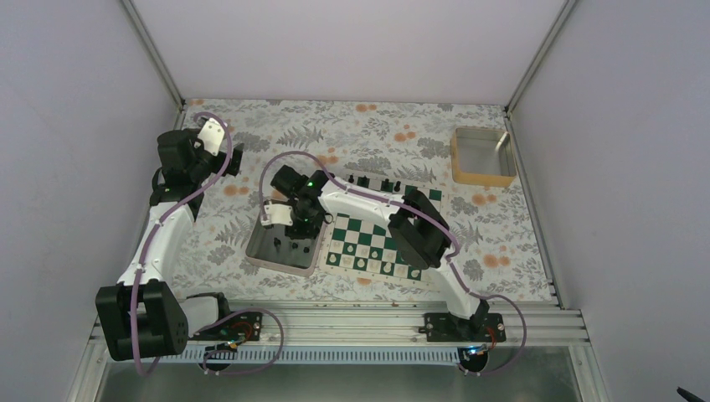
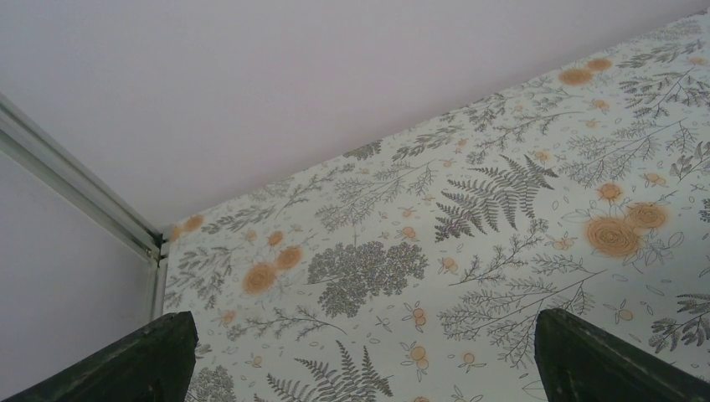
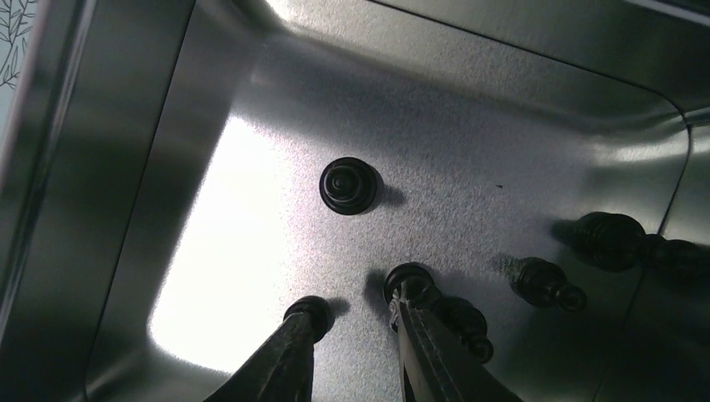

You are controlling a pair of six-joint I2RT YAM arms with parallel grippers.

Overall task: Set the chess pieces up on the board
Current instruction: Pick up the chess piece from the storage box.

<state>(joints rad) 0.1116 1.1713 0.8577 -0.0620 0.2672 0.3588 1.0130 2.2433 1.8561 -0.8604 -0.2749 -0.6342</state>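
Note:
The green and white board (image 1: 367, 228) lies right of the metal tray (image 1: 261, 237). A few black chess pieces (image 1: 362, 180) stand on its far row. My right gripper (image 3: 356, 306) is down inside the tray (image 3: 251, 209), jaws partly open over bare metal. Its left fingertip (image 3: 301, 331) covers one small black piece. Its right fingertip (image 3: 412, 303) rests against a black piece (image 3: 459, 316) lying on its side. Another piece (image 3: 348, 185) stands upright ahead, and two more (image 3: 544, 282) (image 3: 615, 241) lie to the right. My left gripper (image 2: 360, 360) hangs wide open over the floral cloth, holding nothing.
Pale pieces (image 1: 360, 262) line the board's near row. A yellow-sided metal box (image 1: 481, 157) stands at the back right. The left arm (image 1: 180, 163) sits folded at the far left near the corner post. The tray's walls (image 3: 75, 167) rise close around the right gripper.

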